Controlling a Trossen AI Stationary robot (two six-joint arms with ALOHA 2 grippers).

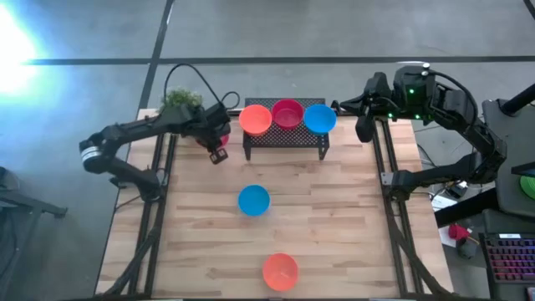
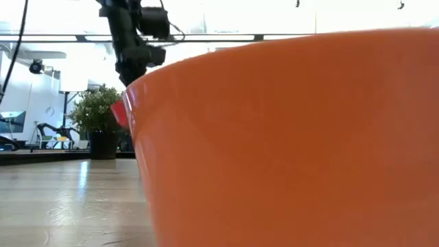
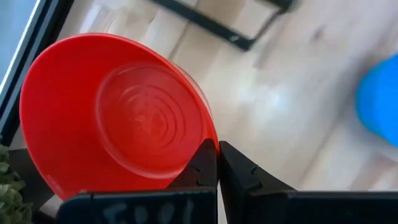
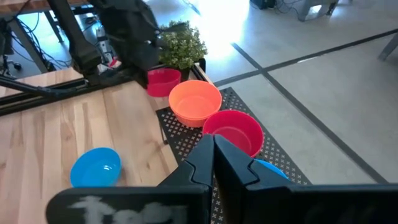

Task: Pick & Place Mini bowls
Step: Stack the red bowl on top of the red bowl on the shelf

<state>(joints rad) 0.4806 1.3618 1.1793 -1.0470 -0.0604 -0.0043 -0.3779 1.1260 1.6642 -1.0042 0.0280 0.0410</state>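
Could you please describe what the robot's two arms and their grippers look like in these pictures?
Both arms are dark, nearly black, built of jointed segments. The left arm has a pale band at its elbow and a black cable looping above it. The right arm shows small green lights and black cables. The left gripper and right gripper have black, wedge-shaped jaws, with faint pale scrawled marks on the body behind.

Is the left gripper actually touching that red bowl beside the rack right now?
Touching. In the left wrist view, the left gripper has its fingers pinched shut on the rim of the red bowl, with no gap showing between them.
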